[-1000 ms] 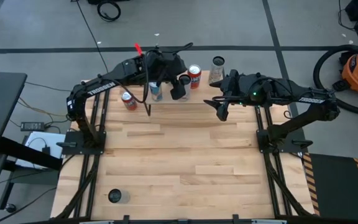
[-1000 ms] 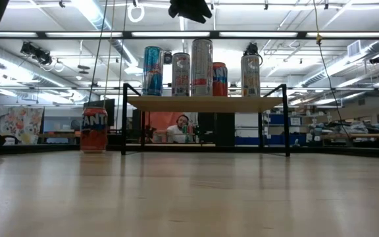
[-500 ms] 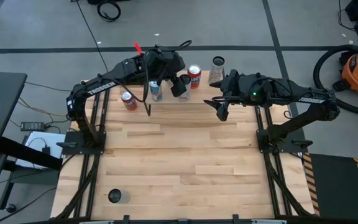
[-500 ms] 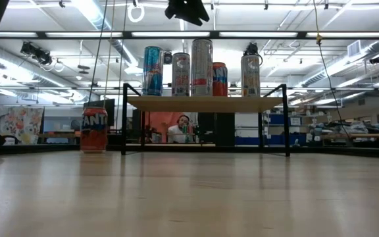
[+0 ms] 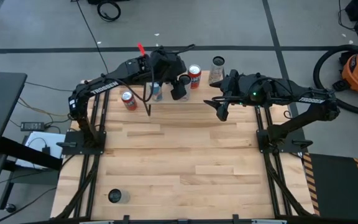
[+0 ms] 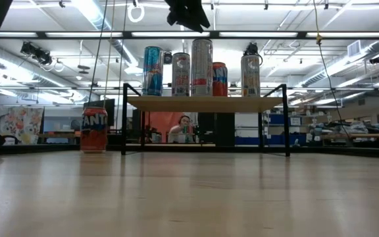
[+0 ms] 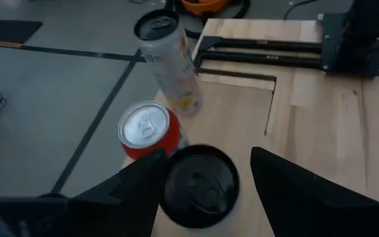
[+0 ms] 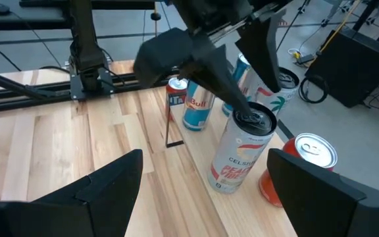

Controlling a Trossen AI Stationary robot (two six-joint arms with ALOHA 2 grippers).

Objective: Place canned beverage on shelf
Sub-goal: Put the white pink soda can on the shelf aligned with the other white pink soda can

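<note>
Five cans [image 6: 201,58] stand on the shelf [image 6: 204,103]; table [image 5: 179,155] carries it.

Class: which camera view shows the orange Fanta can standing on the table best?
The low view: the orange Fanta can stands upright left of the shelf, label readable. The high view shows its small top and part of its side. I cannot find it in the wrist views.

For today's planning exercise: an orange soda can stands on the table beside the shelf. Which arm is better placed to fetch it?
Probably the left. Its pincer hangs open above the shelf, and the orange soda can stands on that arm's side. The right pincer waits open past the shelf's other end.
</note>
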